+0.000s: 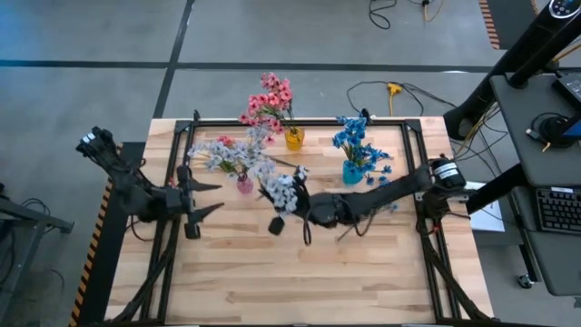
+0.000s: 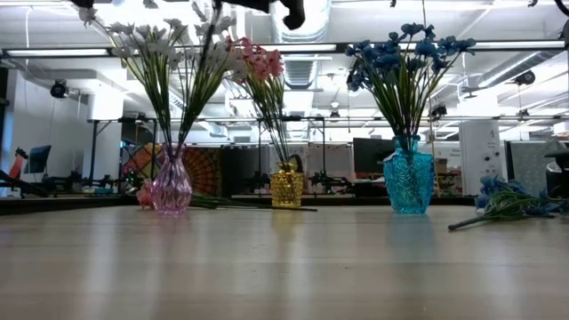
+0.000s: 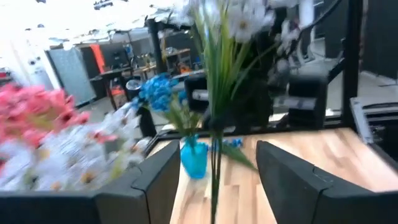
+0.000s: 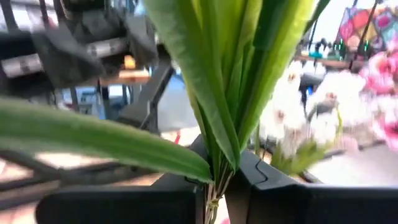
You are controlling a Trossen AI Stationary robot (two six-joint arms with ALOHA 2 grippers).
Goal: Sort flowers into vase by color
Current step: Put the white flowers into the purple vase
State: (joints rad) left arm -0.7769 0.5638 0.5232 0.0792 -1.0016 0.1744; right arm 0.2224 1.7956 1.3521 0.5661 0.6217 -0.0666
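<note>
Three vases stand along the far half of the table in the high view: a pink vase [image 1: 244,184] with white sprigs, a yellow vase [image 1: 293,138] with pink ones, a blue vase [image 1: 351,172] with blue ones. The right gripper [image 1: 304,215] sits mid-table, clamped on a white sprig [image 1: 283,189] whose blossoms point up, the pink vase lying just beyond them on the left-arm side. The left gripper [image 1: 201,197] moves near that vase, fingers spread and empty. One blue sprig [image 1: 386,203] seems to lie on the boards beside the right arm.

From table height, the same three vases show in a row, pink vase [image 2: 172,184], yellow vase [image 2: 285,188], blue vase [image 2: 409,185]. One blue sprig [image 2: 507,203] lies flat, well to the side of the blue vase. Both grippers are above the frame.

Past the left gripper's parted fingers [image 3: 155,177], the white sprig's stem [image 3: 216,143] hangs upright between them, untouched.

At the right wrist, the stem bundle [image 4: 214,186] is pinched between the closed fingers, leaves fanning outward. Judging by this, the stem end must swing toward the pink vase's mouth.
</note>
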